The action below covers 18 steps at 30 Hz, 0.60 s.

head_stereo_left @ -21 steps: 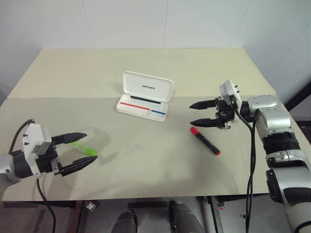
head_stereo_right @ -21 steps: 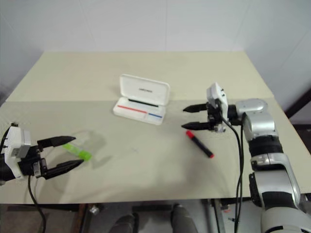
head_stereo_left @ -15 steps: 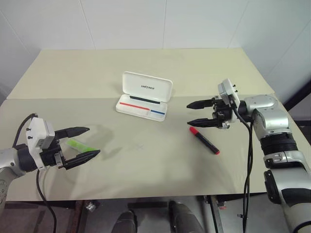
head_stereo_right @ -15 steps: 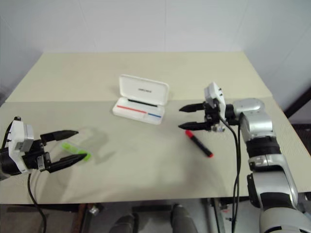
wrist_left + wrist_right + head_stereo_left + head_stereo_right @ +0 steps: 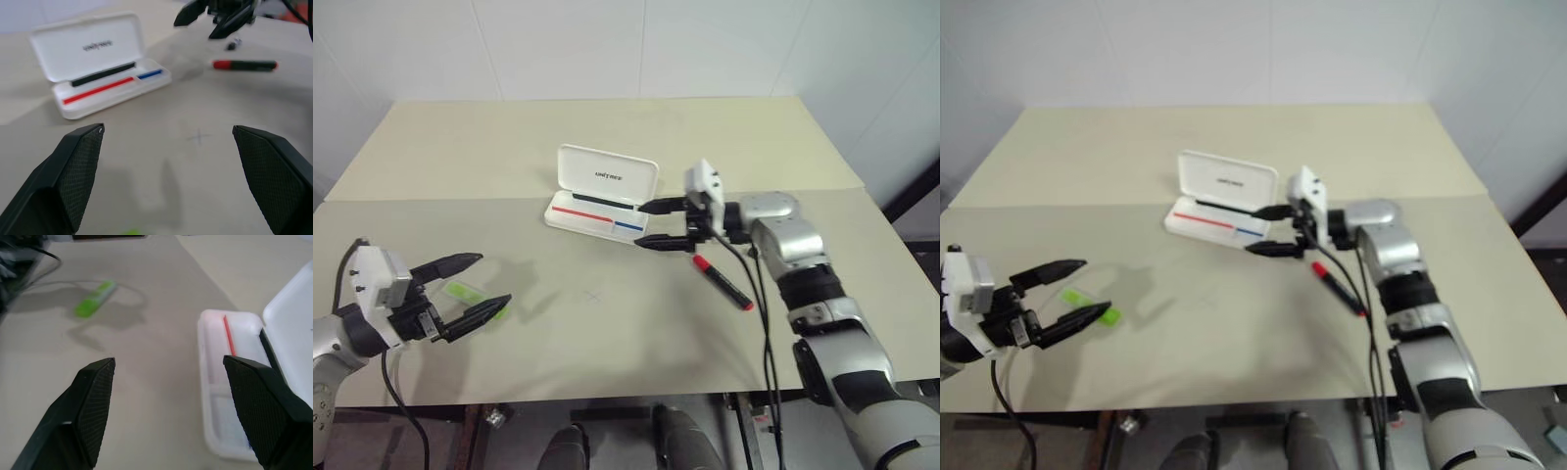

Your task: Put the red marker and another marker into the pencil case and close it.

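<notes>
Nothing packed yet; pencil case (image 5: 602, 196) open.
Red marker (image 5: 722, 282) and green marker (image 5: 466, 291) lie on the table (image 5: 607, 343); left tool (image 5: 475, 287) and right tool (image 5: 652, 223) gape apart, empty.

The left black two-fingered pincer (image 5: 475, 286) hovers low with fingers spread wide. The right black two-fingered pincer (image 5: 646, 223) reaches leftward, roughly level, fingers likewise parted and seemingly empty.

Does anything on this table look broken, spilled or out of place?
Nothing stands out. The pencil case stands open and looks intact, the red marker and the green marker lie loose on the table, capped and whole. Both the left gripper and the right gripper are open and empty.
</notes>
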Tool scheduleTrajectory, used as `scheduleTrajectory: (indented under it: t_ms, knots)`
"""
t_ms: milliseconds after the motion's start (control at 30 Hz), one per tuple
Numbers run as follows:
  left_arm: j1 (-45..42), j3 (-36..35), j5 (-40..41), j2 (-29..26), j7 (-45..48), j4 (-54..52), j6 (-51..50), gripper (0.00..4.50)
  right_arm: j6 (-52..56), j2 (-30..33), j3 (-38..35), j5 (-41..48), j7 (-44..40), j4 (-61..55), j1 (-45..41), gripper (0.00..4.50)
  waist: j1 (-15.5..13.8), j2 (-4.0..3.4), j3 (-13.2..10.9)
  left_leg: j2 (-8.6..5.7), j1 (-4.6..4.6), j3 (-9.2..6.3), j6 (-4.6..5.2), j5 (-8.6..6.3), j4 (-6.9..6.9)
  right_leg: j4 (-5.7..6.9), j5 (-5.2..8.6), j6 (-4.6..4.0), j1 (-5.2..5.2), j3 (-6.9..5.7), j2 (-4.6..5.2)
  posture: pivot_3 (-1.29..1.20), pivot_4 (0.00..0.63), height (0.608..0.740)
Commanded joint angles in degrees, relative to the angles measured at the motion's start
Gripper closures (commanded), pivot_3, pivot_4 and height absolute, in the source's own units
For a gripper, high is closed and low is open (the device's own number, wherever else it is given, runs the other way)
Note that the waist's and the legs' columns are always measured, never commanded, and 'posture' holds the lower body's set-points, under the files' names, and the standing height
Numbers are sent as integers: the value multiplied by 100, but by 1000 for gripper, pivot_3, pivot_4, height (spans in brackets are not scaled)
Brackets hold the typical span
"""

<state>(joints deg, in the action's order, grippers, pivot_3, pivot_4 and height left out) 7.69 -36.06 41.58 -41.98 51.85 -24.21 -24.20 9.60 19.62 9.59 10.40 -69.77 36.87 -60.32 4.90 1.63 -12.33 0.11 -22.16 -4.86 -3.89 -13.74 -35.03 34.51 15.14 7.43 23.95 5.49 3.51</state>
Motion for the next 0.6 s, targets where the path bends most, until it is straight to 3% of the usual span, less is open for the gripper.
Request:
scheduleTrajectory:
  t_ms: [33, 167, 300, 600]
  knots:
    - [93, -295, 242, -1, -94, -244, 31, 29, -350, -279, 209, -613, 776, 938, -524, 0, -18, 4, 2, -1, 0, -1, 0, 0, -1, 2, 3, -6, -1, -1, 2, 0, 150, 740]
    - [128, -338, 309, -57, -183, -371, -33, 29, -496, -667, 387, -1046, 1188, 1873, -919, 0, -9, 5, 3, -5, -2, -1, -1, 1, -1, -1, 21, -39, -1, 1, 3, 0, 150, 740]
    - [172, -387, 311, -107, -222, -409, -65, 29, -558, -843, 540, -1421, 1302, 2422, -1106, 0, 1, 5, 3, -5, -3, -1, -3, -3, 2, 4, 9, -16, 2, 0, 2, 0, 150, 740]
    - [452, -661, 406, -83, -349, -650, -98, 29, -485, -996, 615, -1788, 1079, 2763, -1249, 0, 74, 4, 3, 1, -4, 0, -8, -6, 5, 29, -2, 12, 18, 0, -5, 0, 150, 740]
